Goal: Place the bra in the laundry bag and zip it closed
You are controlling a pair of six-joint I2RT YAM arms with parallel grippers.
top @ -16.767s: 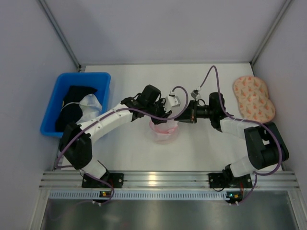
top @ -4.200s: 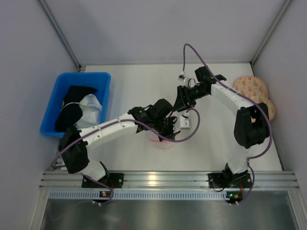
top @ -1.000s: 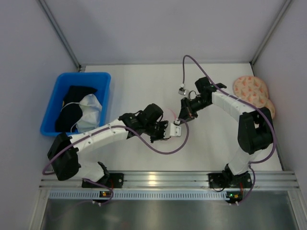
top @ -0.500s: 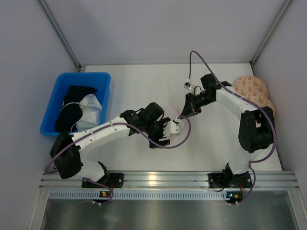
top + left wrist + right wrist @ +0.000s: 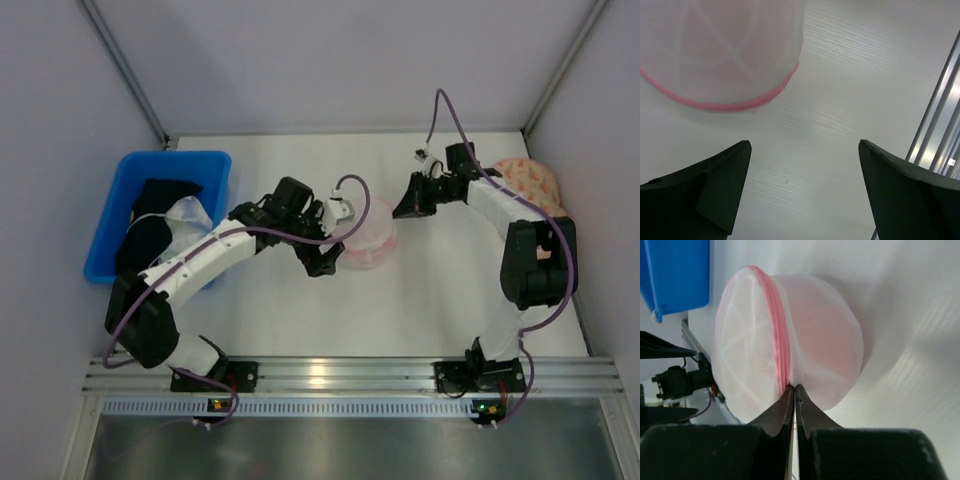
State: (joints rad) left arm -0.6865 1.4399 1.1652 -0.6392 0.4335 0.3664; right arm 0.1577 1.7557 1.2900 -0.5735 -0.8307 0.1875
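The laundry bag [image 5: 368,238], a round white mesh pouch with a pink zipper, lies mid-table. The bra [image 5: 827,335] shows only as soft pink through the mesh. My right gripper [image 5: 400,210] is at the bag's right edge. In the right wrist view this gripper [image 5: 793,387] is shut, its tips at the end of the pink zipper [image 5: 781,335], with a pink bit pinched between the jaws. My left gripper [image 5: 332,245] is just left of the bag. In the left wrist view it [image 5: 804,150] is wide open over bare table, with the bag [image 5: 720,50] beyond its tips, untouched.
A blue bin [image 5: 110,240] at the left holds black and white garments [image 5: 160,225]. A peach speckled two-lobed item [image 5: 530,180] lies at the far right behind the right arm. The aluminium rail [image 5: 940,130] runs along the near edge. Grey walls enclose the table.
My left gripper went from shut to wide open and drew back left, off the bag. My right gripper moved back and right, and the bag shifted with it.
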